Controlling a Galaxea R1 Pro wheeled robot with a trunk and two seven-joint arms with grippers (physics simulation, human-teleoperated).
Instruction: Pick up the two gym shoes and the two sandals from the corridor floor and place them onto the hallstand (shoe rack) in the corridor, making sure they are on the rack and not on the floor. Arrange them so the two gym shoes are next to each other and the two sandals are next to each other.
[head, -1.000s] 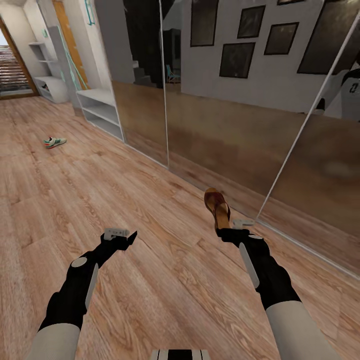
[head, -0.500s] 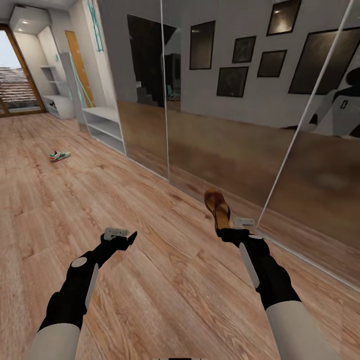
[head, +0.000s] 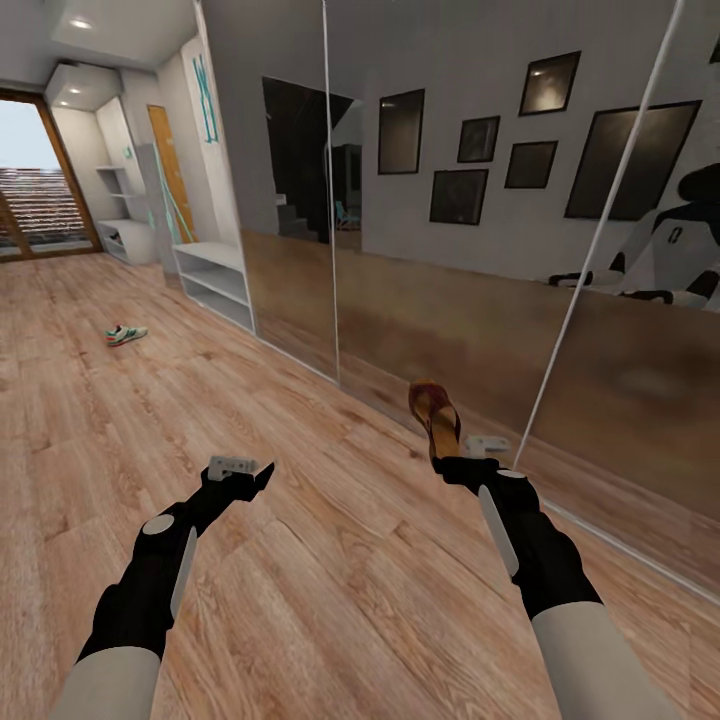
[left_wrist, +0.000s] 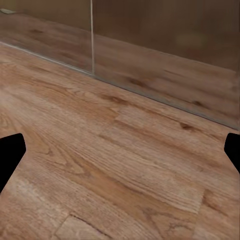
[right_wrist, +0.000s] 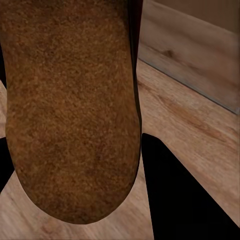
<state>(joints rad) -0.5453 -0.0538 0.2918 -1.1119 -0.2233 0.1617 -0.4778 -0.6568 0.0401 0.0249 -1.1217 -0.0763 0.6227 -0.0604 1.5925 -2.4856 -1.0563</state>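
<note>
Right gripper (head: 448, 452) in the head view is clamped on one sandal (head: 434, 412), which stands up from it above the corridor floor (head: 330, 560), toe end pointing away from the robot toward the mirrored wall (head: 480, 250). Over on the other side, the left gripper (head: 240, 470) hangs over bare planks with nothing in it, and how far apart its fingers stand cannot be told from this angle. Far up the corridor a single gym shoe (head: 126, 334) lies on the floor, white with green and a red-orange patch. Beyond it, against the same wall as the mirror panels, stands the pale hallstand (head: 214, 285) with its open shelves; whether anything rests on them is too small to tell. Framed pictures (head: 458, 196) and the robot's own white body (head: 660, 255) show as reflections in the mirror.

Seen from the left wrist, two dark fingertips (left_wrist: 10, 152) sit at opposite edges of the picture, spread wide, with only wood planks (left_wrist: 125, 165) and the foot of the mirror panels (left_wrist: 165, 55) between them.

Seen from the right wrist, the sandal's tan, grainy sole (right_wrist: 70, 110) is pressed close to the camera, a dark finger (right_wrist: 185, 200) showing beside it, floor (right_wrist: 200, 130) and the mirror's lower rail behind
</note>
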